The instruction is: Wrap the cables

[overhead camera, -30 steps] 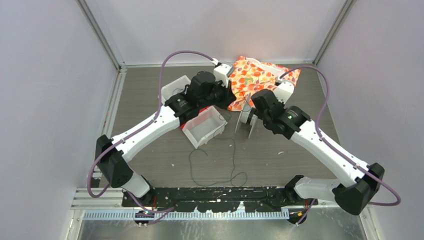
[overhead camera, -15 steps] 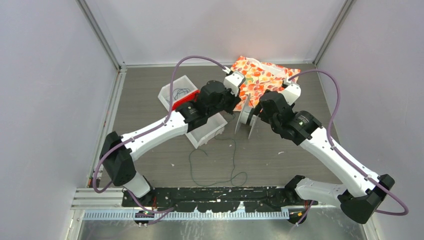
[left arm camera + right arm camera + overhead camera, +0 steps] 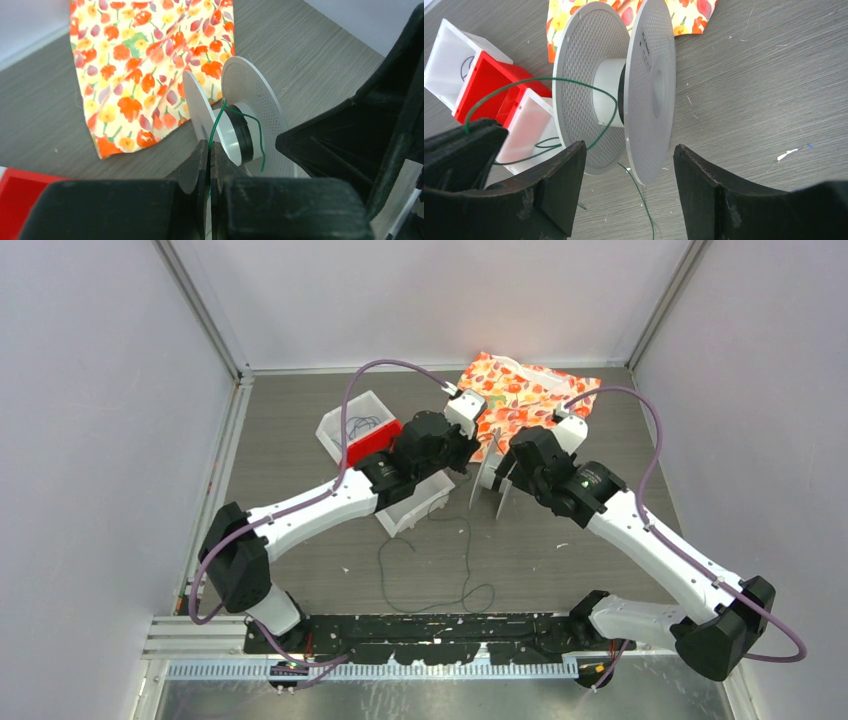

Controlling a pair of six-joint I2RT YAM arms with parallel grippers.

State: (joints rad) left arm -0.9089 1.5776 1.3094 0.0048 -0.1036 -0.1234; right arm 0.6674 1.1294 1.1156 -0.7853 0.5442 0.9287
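A thin dark-green cable [image 3: 466, 558] lies in loose loops on the table and runs up to a white spool [image 3: 490, 480] that stands on its rims. My left gripper [image 3: 210, 147] is shut on the cable [image 3: 218, 120] just in front of the spool [image 3: 252, 95], whose hub carries no turns of cable. In the top view the left gripper [image 3: 468, 452] is at the spool's left. My right gripper [image 3: 630, 147] is open and empty, its jaws either side of the spool's lower rims [image 3: 649, 85]. The cable [image 3: 549, 82] arcs from the spool to the left gripper.
A flowered cloth [image 3: 525, 390] lies behind the spool. Left of it are a white box [image 3: 350, 420] holding more coiled cable, a red box [image 3: 372, 440] and a white tray [image 3: 405, 508] under the left arm. Walls enclose the table on three sides.
My left arm has come down slightly beside the spool, with the cable in its jaws. My right arm has shifted slightly but stays at the spool.
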